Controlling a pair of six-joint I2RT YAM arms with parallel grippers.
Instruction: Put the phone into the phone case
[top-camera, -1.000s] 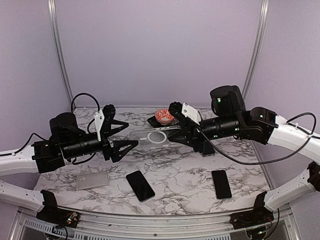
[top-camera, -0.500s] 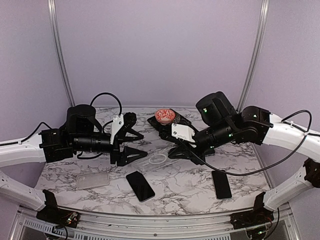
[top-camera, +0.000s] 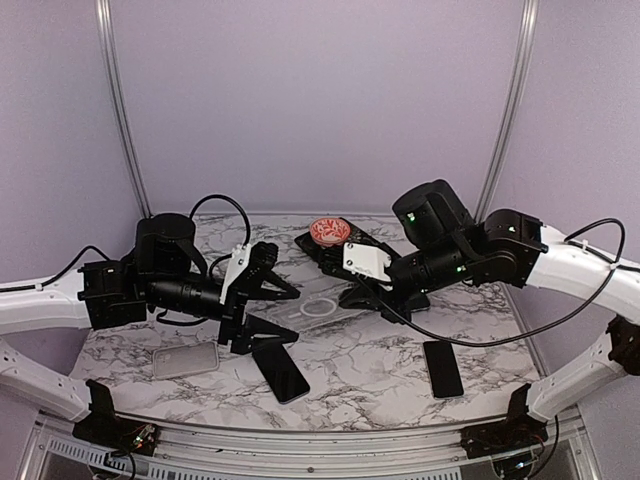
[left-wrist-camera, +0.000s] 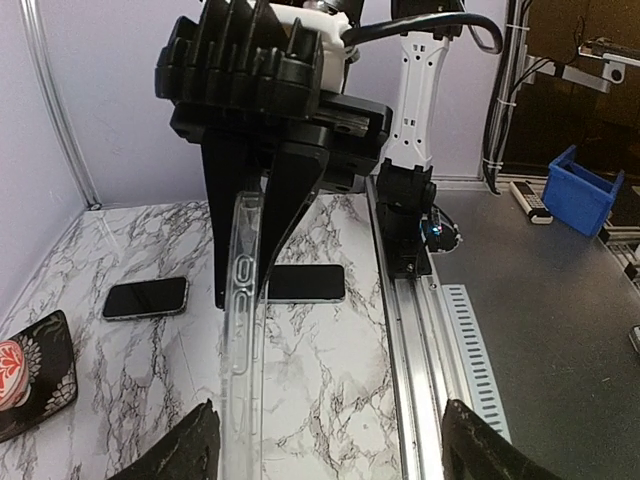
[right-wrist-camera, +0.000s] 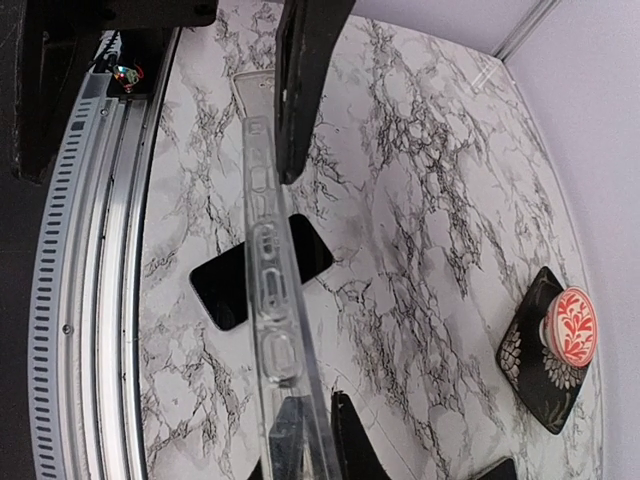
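Near the clear case, a black phone

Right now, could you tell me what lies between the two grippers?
The clear phone case, pinched by the right gripper, spans the gap toward the open left gripper; the top external view shows it.

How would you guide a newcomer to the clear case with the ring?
Start at the marble table and look above its middle. There the right pincer holds a clear case off the surface. Unlike the other clear case, lying flat at the front left, it bears a white ring.
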